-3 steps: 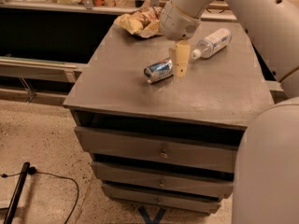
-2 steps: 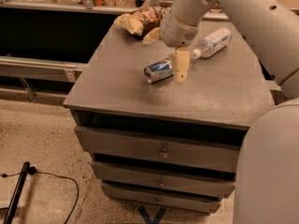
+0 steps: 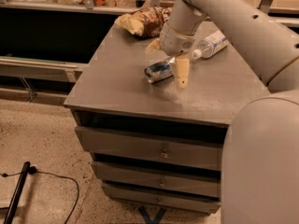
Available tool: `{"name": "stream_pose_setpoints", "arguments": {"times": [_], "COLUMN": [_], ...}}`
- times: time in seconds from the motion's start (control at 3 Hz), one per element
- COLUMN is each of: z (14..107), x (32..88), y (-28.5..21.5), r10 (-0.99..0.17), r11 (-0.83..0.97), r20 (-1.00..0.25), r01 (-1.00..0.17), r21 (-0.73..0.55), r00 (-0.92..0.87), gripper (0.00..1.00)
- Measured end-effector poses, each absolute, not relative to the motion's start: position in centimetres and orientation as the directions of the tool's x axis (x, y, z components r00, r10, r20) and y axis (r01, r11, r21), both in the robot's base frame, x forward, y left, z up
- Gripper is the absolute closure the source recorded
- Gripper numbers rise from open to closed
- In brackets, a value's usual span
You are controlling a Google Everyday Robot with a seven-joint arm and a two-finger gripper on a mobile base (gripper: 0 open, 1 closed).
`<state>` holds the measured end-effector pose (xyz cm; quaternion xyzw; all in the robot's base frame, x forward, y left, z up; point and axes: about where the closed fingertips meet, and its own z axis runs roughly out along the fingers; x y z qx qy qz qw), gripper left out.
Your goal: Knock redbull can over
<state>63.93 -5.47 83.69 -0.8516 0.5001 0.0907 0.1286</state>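
The redbull can [image 3: 158, 71] is slim, silver and blue. It lies on its side near the middle of the grey cabinet top [image 3: 117, 85]. My gripper [image 3: 167, 59] hangs down right over the can's right end. One beige finger [image 3: 182, 73] points down just right of the can. The other fingertip [image 3: 153, 45] shows behind the can, so the fingers stand apart around it and hold nothing.
A clear plastic bottle with a white cap [image 3: 209, 45] lies at the back right. A brown-and-yellow snack bag [image 3: 142, 22] lies at the back. The cabinet has drawers [image 3: 161, 148] below. A black cable [image 3: 46, 178] runs over the floor at the left.
My gripper has come lower and a little toward the front, and its second fingertip now shows behind the can. The can lies in the same place.
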Motion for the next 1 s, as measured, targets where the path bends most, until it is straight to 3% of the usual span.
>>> {"name": "stream_pose_setpoints", "arguments": {"times": [0.33, 0.67, 1.0], "z": [82.35, 81.97, 82.33], "x": [64.06, 63.38, 63.38], "y": [-5.90, -6.77, -6.77], "r10": [-0.819, -0.803, -0.803], "r11": [-0.496, -0.526, -0.526], "r20": [-0.276, -0.272, -0.272], "r01": [-0.862, -0.845, -0.845], "r21": [-0.098, -0.095, -0.095], "r00": [0.503, 0.531, 0.531], "gripper": [0.18, 0.49, 0.71]}}
